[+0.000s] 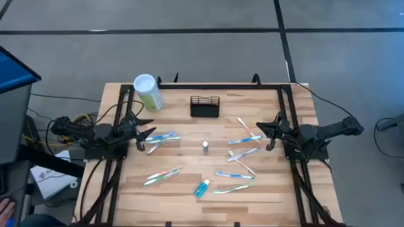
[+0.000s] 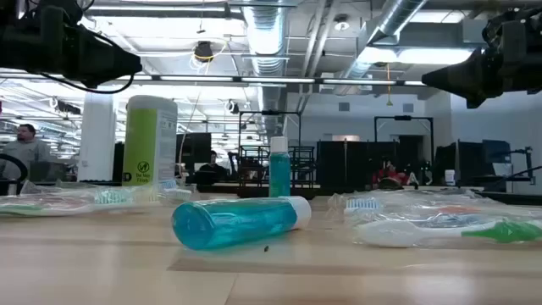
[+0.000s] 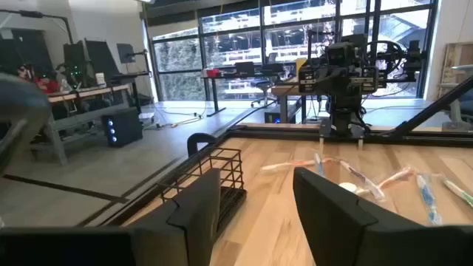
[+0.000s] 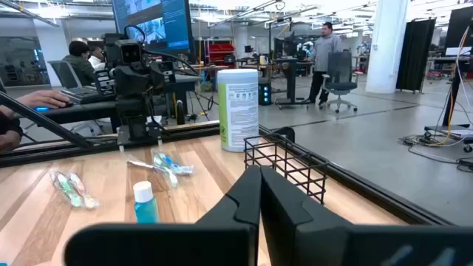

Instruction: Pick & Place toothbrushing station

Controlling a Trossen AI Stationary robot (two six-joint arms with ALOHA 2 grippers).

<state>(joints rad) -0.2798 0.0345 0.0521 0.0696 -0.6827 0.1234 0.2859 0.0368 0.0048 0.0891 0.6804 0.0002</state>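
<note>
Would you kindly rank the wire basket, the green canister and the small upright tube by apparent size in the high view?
1. Green canister
2. Wire basket, only slightly smaller, nearly alike
3. Upright tube, clearly smallest

Left claw (image 1: 146, 135) parted at left edge; right claw (image 1: 267, 132) closed opposite
</note>
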